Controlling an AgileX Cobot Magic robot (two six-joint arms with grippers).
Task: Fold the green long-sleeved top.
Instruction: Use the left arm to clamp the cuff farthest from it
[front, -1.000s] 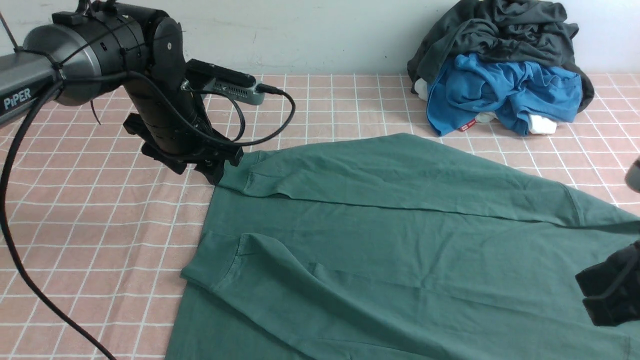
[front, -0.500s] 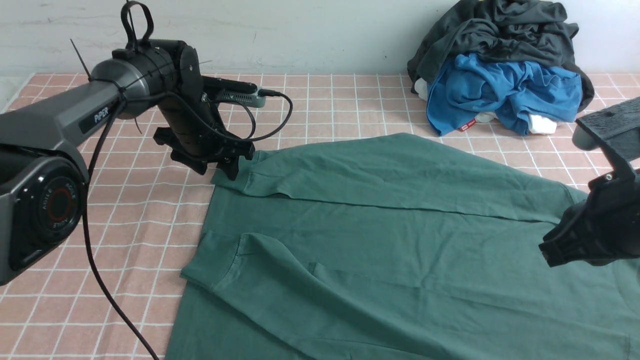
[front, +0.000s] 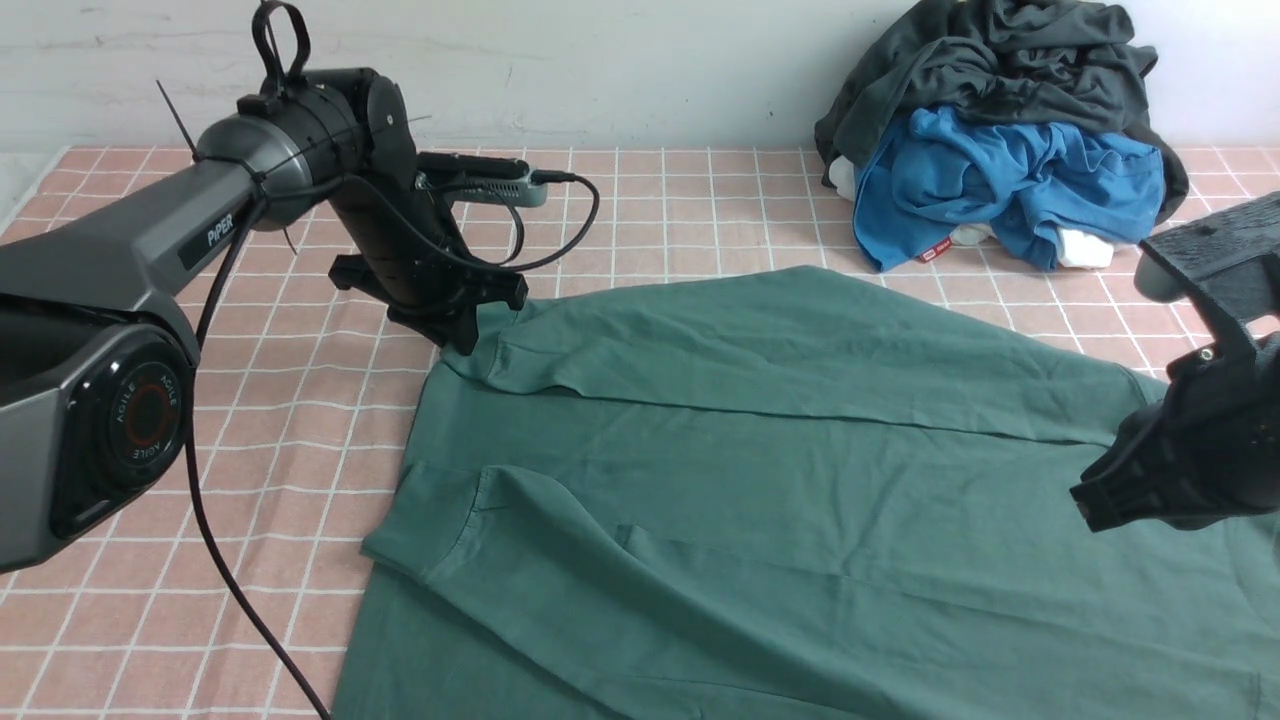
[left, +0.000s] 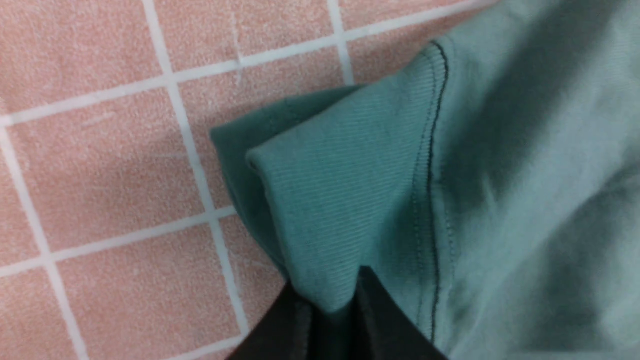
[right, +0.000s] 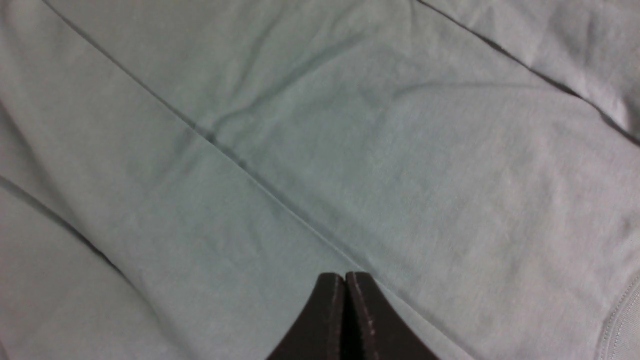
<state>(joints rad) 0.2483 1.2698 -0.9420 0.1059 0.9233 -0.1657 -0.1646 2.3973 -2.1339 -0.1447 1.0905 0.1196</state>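
Left gripper (left: 332, 307) clamped on the cuff (left: 340, 200) of the top (front: 800, 450).
Cuff at the top's ten o'clock; right gripper (right: 345, 300) closed, empty, at three.

The front camera looked forward and down across the green long-sleeved top (front: 800, 450). Both wrist cameras looked from close above that same top, the left one at its cuff (left: 340, 200).

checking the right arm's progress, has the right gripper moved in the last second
Yes. The right gripper has come in from the front view's lower right corner, leftward, toward the long fold edge of the green long-sleeved top.
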